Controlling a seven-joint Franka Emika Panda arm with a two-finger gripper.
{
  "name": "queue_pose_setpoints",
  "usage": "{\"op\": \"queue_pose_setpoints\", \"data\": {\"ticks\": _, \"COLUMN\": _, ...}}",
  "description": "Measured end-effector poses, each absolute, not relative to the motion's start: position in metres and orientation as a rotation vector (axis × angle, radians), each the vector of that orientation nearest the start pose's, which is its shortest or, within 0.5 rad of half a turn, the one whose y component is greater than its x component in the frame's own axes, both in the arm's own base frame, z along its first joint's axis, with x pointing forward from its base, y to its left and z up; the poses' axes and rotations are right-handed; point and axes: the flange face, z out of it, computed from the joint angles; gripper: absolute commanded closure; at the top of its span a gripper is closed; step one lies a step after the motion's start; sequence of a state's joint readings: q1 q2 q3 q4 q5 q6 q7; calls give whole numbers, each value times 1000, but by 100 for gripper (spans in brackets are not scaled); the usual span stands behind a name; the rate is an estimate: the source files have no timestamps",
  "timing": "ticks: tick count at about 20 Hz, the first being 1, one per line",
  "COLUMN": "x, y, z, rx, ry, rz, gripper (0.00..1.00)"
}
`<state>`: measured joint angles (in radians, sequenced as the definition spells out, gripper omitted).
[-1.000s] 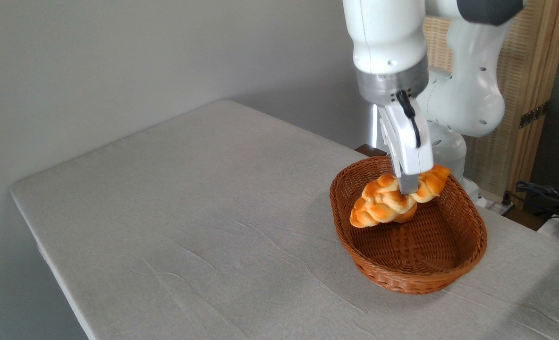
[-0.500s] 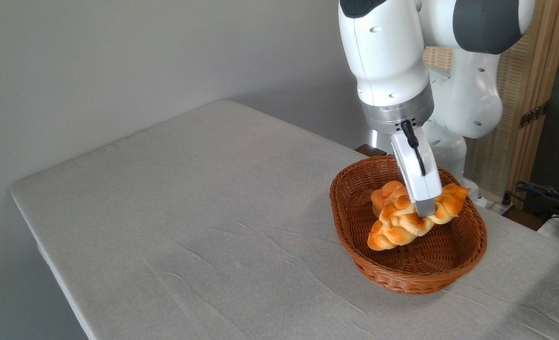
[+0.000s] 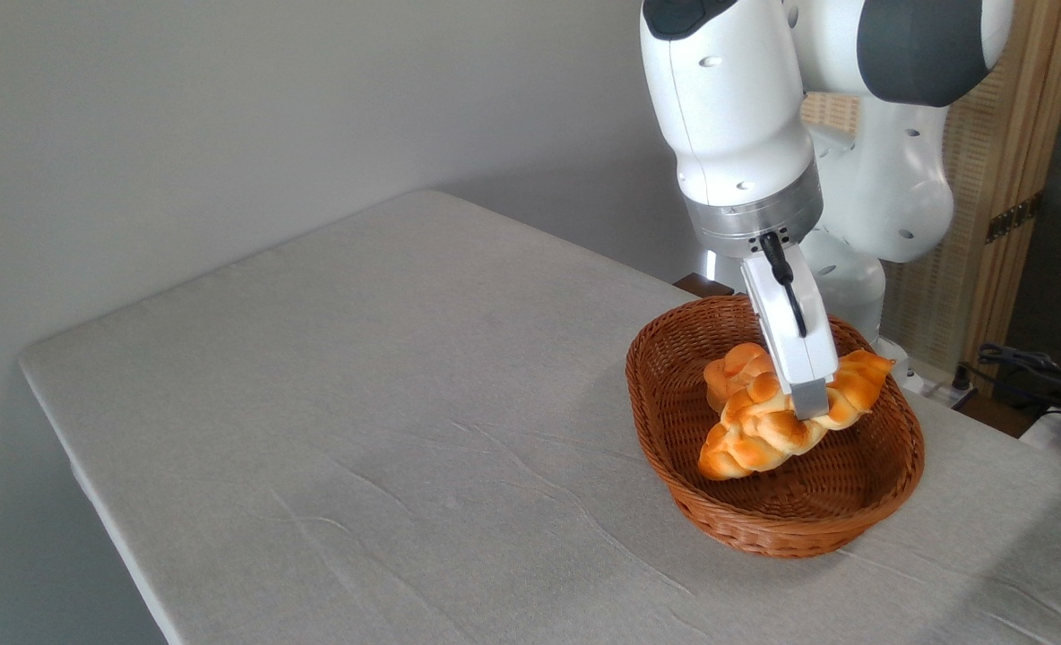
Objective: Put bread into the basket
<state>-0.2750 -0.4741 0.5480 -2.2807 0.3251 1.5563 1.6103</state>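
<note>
A table (image 3: 387,376) covered in a pale grey cloth (image 3: 333,466) is filling most of the view, its cloth wrinkling toward six o'clock. A small round bun (image 3: 735,369) is sitting at about three o'clock, partly hidden. A plain grey wall (image 3: 226,116) is standing behind from nine to twelve o'clock. At two o'clock a wood-framed woven screen (image 3: 1005,179) is standing upright, and dark cables (image 3: 1037,365) are lying at three o'clock.
</note>
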Motion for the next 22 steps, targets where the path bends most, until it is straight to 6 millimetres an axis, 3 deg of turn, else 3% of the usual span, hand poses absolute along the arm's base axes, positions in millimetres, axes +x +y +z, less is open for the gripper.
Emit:
{"op": "queue_pose_setpoints", "data": {"ticks": 15, "x": 370, "y": 155, "z": 491, "rx": -2434, "ry": 2214, "rz": 399, "gripper": 0}}
{"op": "queue_pose_setpoints", "data": {"ticks": 19, "x": 383, "y": 138, "z": 522, "rx": -2462, "ry": 2204, "rz": 233, "gripper": 0}}
{"op": "queue_pose_setpoints", "data": {"ticks": 22, "x": 399, "y": 114, "z": 561, "rx": -2523, "ry": 2134, "rz": 65, "gripper": 0}}
